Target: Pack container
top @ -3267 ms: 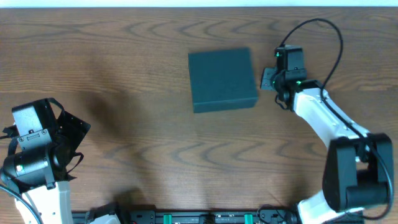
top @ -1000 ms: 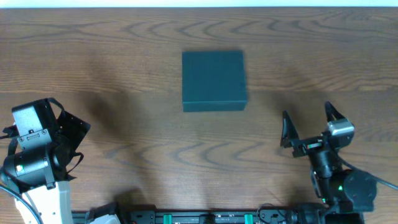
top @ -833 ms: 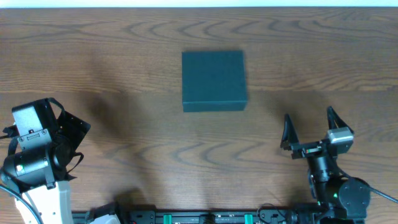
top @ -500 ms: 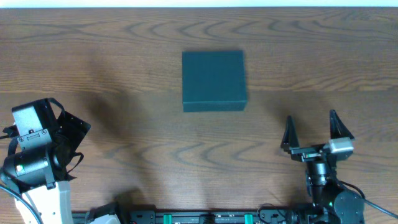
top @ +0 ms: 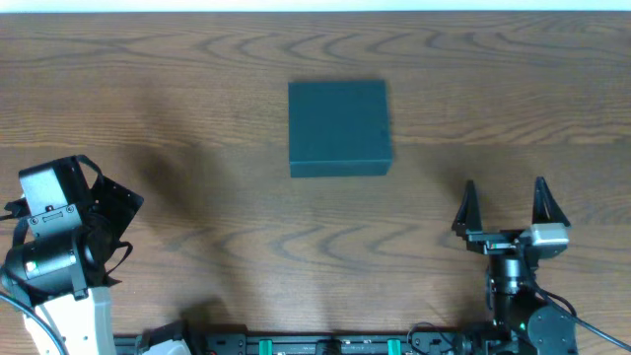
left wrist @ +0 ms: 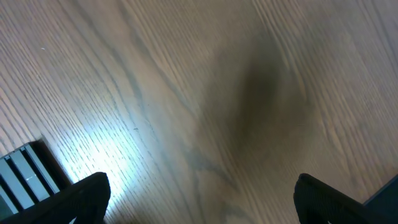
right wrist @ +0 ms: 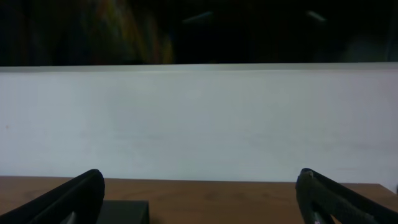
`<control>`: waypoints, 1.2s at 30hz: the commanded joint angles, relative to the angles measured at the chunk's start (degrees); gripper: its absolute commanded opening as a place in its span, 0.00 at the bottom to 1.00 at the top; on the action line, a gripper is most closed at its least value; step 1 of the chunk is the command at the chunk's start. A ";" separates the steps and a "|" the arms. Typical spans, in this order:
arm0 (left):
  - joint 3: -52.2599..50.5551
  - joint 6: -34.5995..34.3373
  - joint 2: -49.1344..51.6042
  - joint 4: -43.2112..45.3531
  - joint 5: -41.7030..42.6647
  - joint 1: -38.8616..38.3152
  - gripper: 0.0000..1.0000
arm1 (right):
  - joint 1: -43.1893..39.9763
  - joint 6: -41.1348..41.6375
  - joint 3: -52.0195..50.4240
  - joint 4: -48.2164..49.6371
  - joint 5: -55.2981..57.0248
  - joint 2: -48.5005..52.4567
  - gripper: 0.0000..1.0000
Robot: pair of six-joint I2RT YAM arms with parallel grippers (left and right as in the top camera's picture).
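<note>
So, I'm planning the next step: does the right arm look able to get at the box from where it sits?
Probably yes. The right end effector is open near the front of the table, apart from the box, and only bare wood lies between them. Nothing seems to block the way.

The box lies on the table, toward the far side and about midway across. My right claw sits near the front edge, to the right of the box and well apart from it, pointing at the far edge. My left claw hangs over the tabletop at the front left, also well apart from the box. A wall stands behind the table's far edge.
</note>
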 commanded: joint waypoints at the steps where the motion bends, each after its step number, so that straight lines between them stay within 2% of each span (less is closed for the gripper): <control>1: 1.09 0.61 0.11 -0.02 -0.90 0.20 0.95 | -0.50 -0.66 -2.73 0.22 1.60 -0.50 0.99; 5: 1.09 0.61 0.11 -0.02 -0.90 0.20 0.95 | -0.52 -0.59 -6.99 1.66 1.57 -0.50 0.99; 17: 1.09 0.61 0.11 -0.02 -0.90 0.20 0.95 | -0.57 -0.66 -6.82 -14.84 1.53 -0.48 0.99; 36: 1.09 0.61 0.11 -0.02 -0.92 0.17 0.96 | -0.50 -0.66 -6.82 -14.43 1.38 -0.13 0.99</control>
